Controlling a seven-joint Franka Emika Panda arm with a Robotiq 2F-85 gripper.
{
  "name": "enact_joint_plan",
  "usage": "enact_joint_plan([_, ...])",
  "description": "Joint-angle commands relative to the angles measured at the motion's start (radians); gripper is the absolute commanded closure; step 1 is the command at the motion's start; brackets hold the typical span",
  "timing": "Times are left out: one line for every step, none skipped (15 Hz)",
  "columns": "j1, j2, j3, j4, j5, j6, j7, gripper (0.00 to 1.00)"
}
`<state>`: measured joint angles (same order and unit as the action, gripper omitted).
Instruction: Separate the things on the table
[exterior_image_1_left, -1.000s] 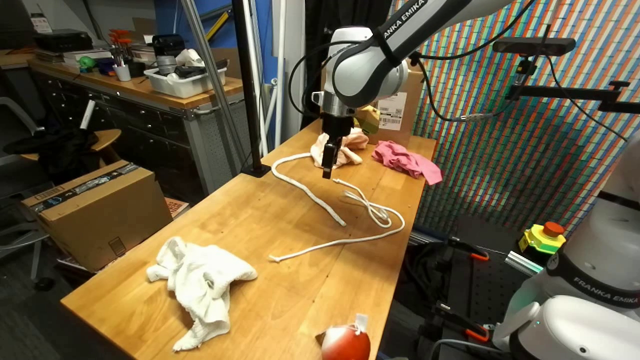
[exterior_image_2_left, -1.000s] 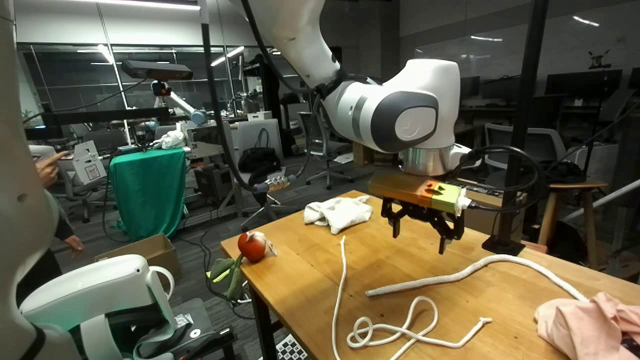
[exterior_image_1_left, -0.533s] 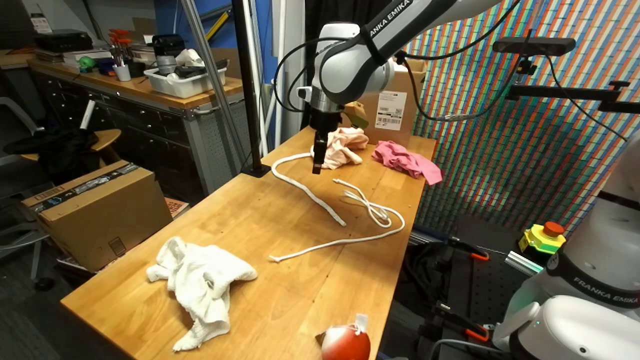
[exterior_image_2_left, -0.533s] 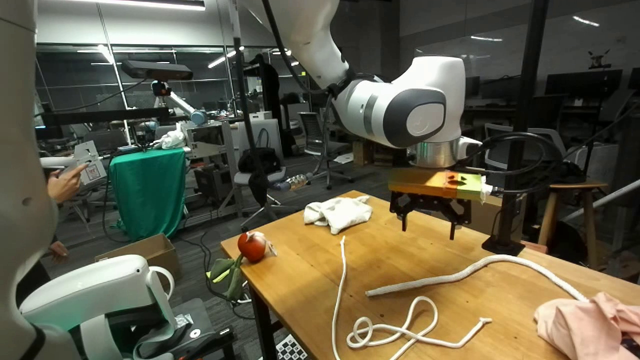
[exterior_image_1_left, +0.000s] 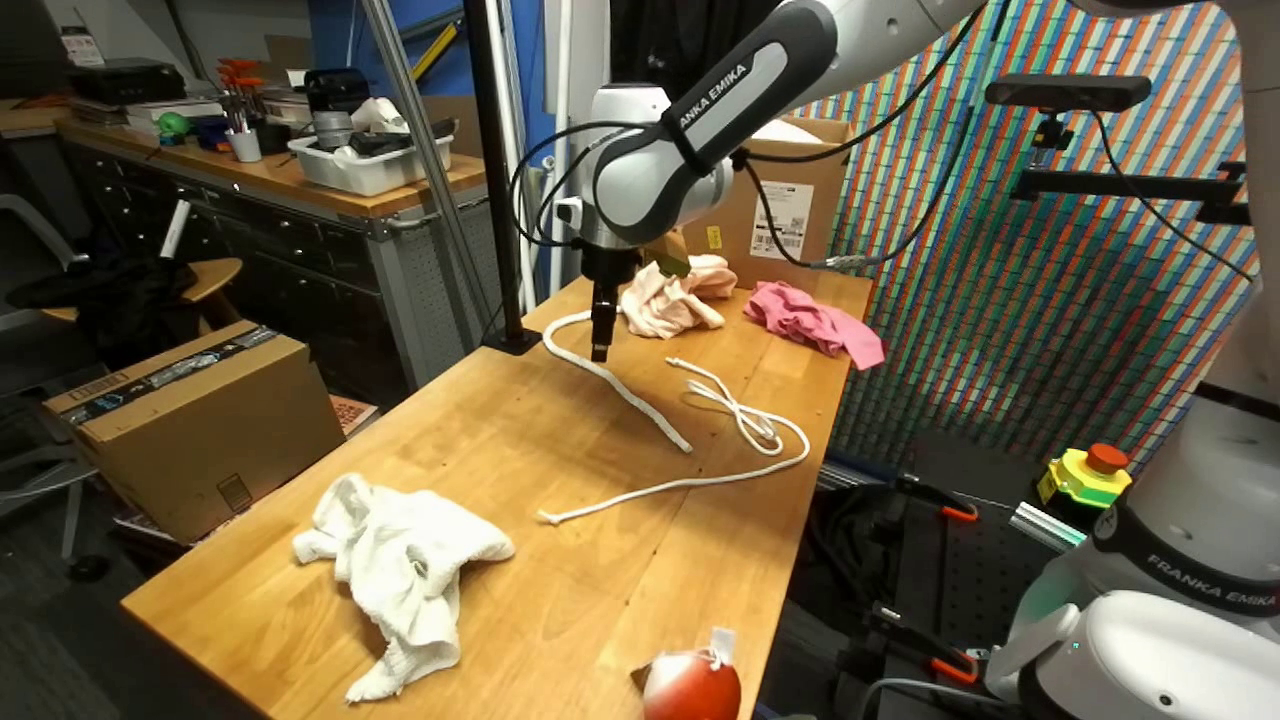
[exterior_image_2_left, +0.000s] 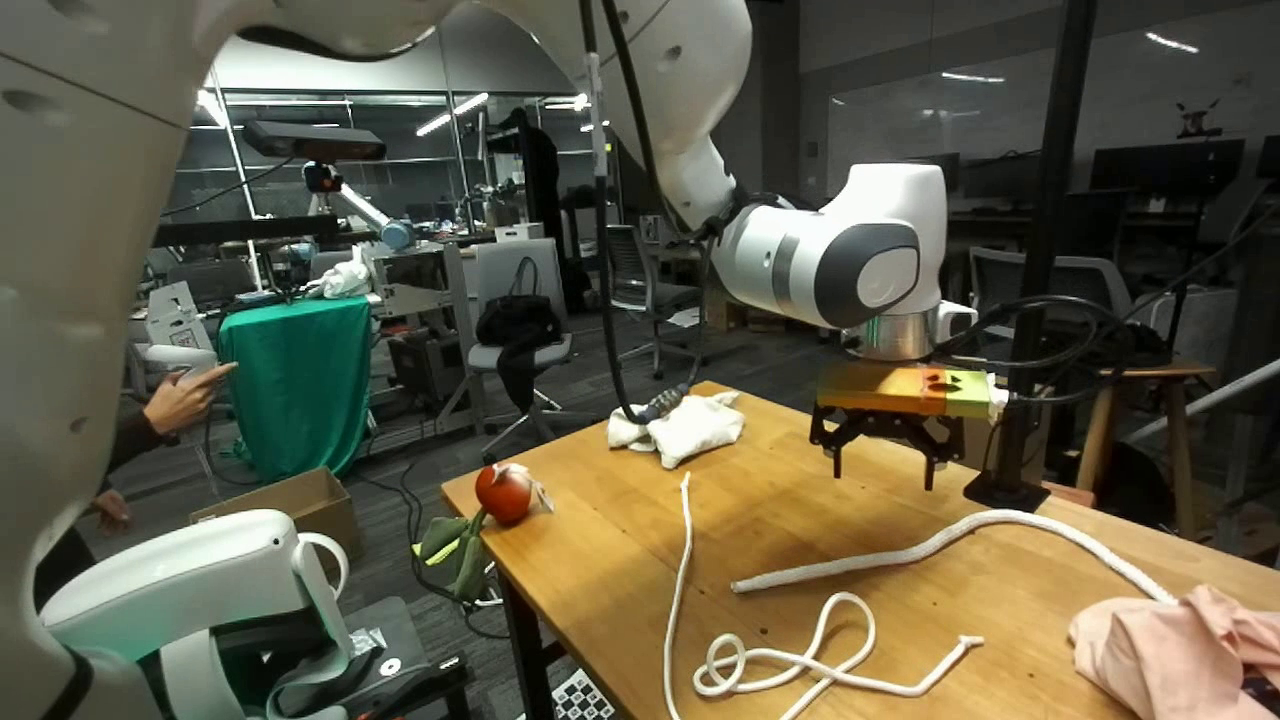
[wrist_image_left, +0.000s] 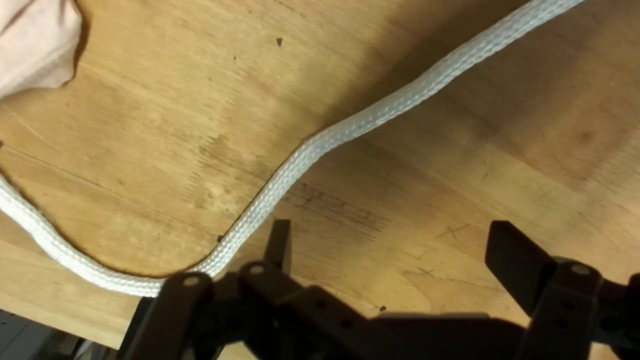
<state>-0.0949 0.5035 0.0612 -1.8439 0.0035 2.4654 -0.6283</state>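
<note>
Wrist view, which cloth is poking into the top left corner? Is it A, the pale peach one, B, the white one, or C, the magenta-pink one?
A: the pale peach cloth shows its pale, faintly pink folds in that corner, and in an exterior view the thick white cord, which also crosses the wrist view, runs up to that same cloth.

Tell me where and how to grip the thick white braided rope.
Probably the stretch of thick white braided rope nearer its free end, from above, the gripper closing across its length: it runs nearly straight there, flat on the butcher-block table, uncovered and clear of the pale peach cloth.
</note>
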Motion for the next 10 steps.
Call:
enact_joint_plan([0.030,0.128,-0.015,0.159,-0.054,-0.014,0.101,0.00])
enact_joint_plan([0.032,0.154,-0.016,0.189,-0.066,-0.021,0.124,0.00])
enact_joint_plan([0.036,0.179,-0.018,0.219,-0.077,-0.029,0.148,0.00])
enact_joint_plan([0.036,0.203,-0.020,0.245,-0.086,-0.034,0.167,0.00])
enact_joint_plan([0.037,0.225,-0.023,0.271,-0.094,-0.041,0.184,0.00])
enact_joint_plan([0.039,0.246,-0.028,0.296,-0.102,-0.046,0.201,0.00])
enact_joint_plan([0.039,0.267,-0.032,0.319,-0.107,-0.052,0.214,0.00])
enact_joint_plan([0.038,0.283,-0.035,0.341,-0.110,-0.061,0.225,0.00])
enact_joint_plan([0.036,0.303,-0.039,0.366,-0.112,-0.070,0.236,0.00])
enact_joint_plan([0.033,0.316,-0.041,0.384,-0.112,-0.079,0.242,0.00])
